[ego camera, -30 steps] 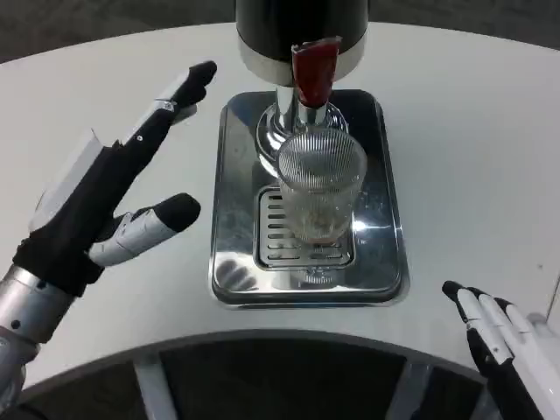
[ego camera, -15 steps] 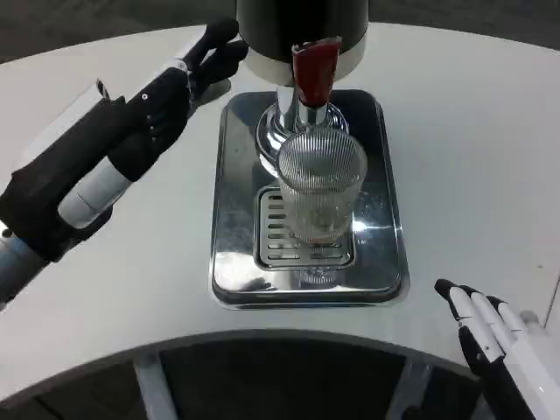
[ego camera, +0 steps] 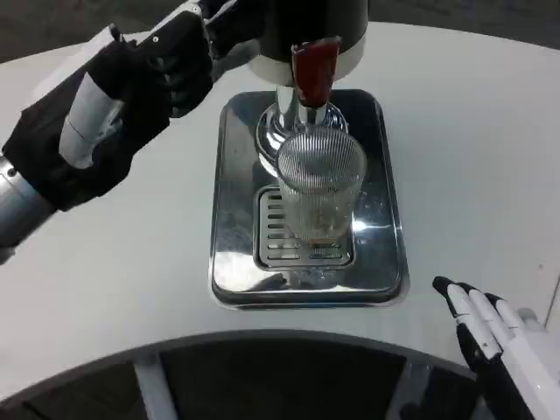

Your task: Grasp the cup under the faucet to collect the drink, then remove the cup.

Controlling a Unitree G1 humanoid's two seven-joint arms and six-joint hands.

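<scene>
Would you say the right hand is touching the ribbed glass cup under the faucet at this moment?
Apart. In the head view, the right hand sits at the lower right near the table edge, with bare white table and the steel drip tray rim between it and the cup.

White round table (ego camera: pixel 490 131), steel drip tray (ego camera: pixel 229 197) — slotted grate (ego camera: pixel 273 236)

There is just one camera, up on the robot's head or chest. It looks steeply down and forward at the white table (ego camera: pixel 472 149), from close by. The silver tray (ego camera: pixel 229 166) with the cup (ego camera: pixel 320 192) sits near the middle of the frame. The drink machine (ego camera: pixel 302 26) is cut off at the top edge, so its top cannot be seen. The left hand (ego camera: pixel 149 79) comes in from the upper left. The right hand (ego camera: pixel 494 337) pokes in at the lower right corner. The near table edge curves along the bottom, with what may be the floor below it.
</scene>
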